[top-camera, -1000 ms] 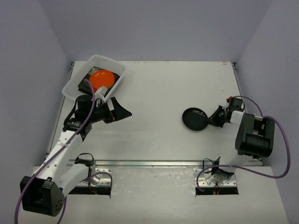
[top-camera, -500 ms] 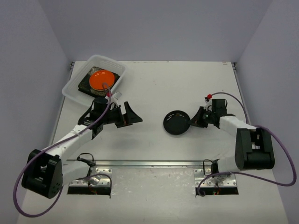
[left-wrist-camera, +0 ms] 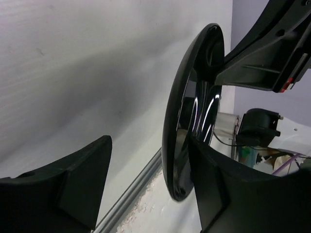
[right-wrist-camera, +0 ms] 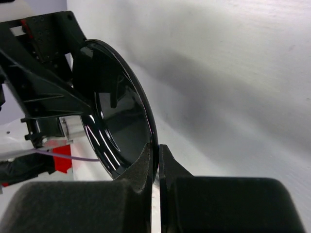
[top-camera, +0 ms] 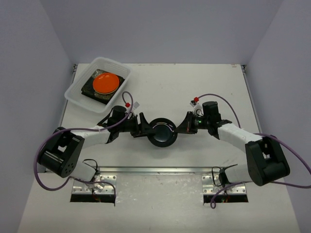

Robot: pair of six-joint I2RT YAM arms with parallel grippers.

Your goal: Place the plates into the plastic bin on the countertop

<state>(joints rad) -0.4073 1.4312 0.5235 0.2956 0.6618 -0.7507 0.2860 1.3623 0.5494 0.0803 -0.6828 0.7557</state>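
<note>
A round black plate [top-camera: 161,132] hangs tilted on edge just above the middle of the countertop [top-camera: 194,87]. My right gripper [top-camera: 179,130] is shut on its right rim; the right wrist view shows both fingers pinching the thin edge of the black plate [right-wrist-camera: 116,121] at my right gripper [right-wrist-camera: 158,148]. My left gripper [top-camera: 146,131] straddles the opposite rim. In the left wrist view one finger lies against the plate [left-wrist-camera: 187,121], while the other stands well apart at my left gripper [left-wrist-camera: 150,145]. The plastic bin [top-camera: 77,97] at the far left holds an orange plate [top-camera: 105,82] on a dark one [top-camera: 90,90].
A metal strip [top-camera: 155,170] runs along the front edge of the countertop, just near of the two grippers. Pale lilac walls close in the left, back and right sides. Purple cables loop beside both arms.
My right arm has carried the black plate left to the table's middle. My left arm has swung from the bin to meet it, and its jaws have narrowed around the plate's rim.
</note>
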